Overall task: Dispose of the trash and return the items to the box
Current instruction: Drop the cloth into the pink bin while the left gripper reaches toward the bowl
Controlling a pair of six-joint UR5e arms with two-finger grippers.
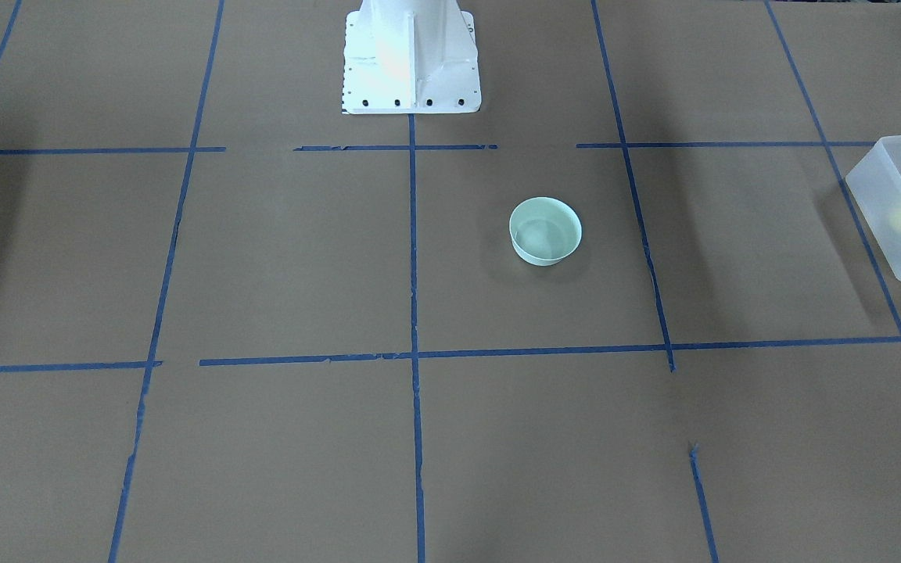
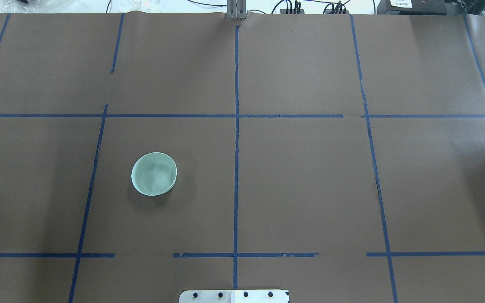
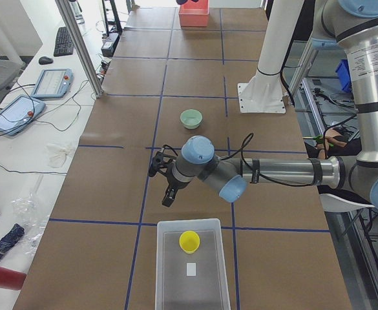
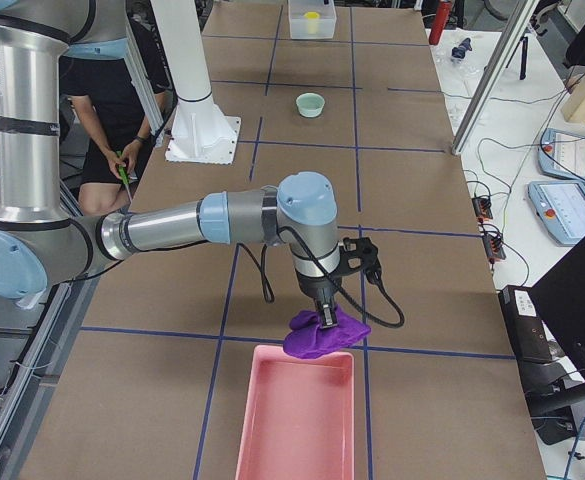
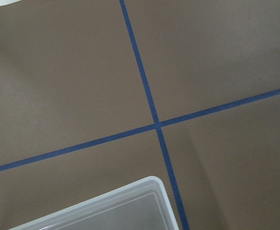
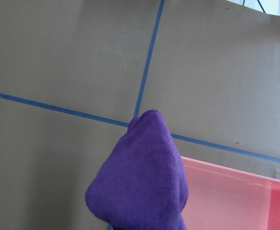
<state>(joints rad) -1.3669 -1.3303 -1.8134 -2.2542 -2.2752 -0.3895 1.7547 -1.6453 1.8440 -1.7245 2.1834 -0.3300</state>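
Big table [image 2: 310, 189] covered in brown paper with a blue tape [image 2: 236, 126] grid, monitors and cables off to one side.

Starting on the robot's left: the low frosted-white translucent plastic box [image 3: 208, 290] sits at the table's end with the small yellow tapered plastic cup [image 3: 189, 241] already standing upright inside. The left fingers [image 3: 168, 197] hang just beside the box's wall, apart from the cup, with nothing in them as far as I can see. They're wide open.

The round mint-green bowl [image 2: 154, 174] sits upright on the table's left half, well apart from the box, so it's not back yet.

At the far right end, the right fingers [image 4: 326, 316] are buried in a bunched purple cloth [image 4: 324, 335] that hangs from them, so they're holding it right over the near rim of a pink plastic tray [image 4: 297, 420].

My guess is the step in hand is dumping that cloth. I'd carry it further in over the tray's middle before letting go, since from the rim it could flop outside. Then the left arm can grab the bowl by its rim and set it beside the cup.
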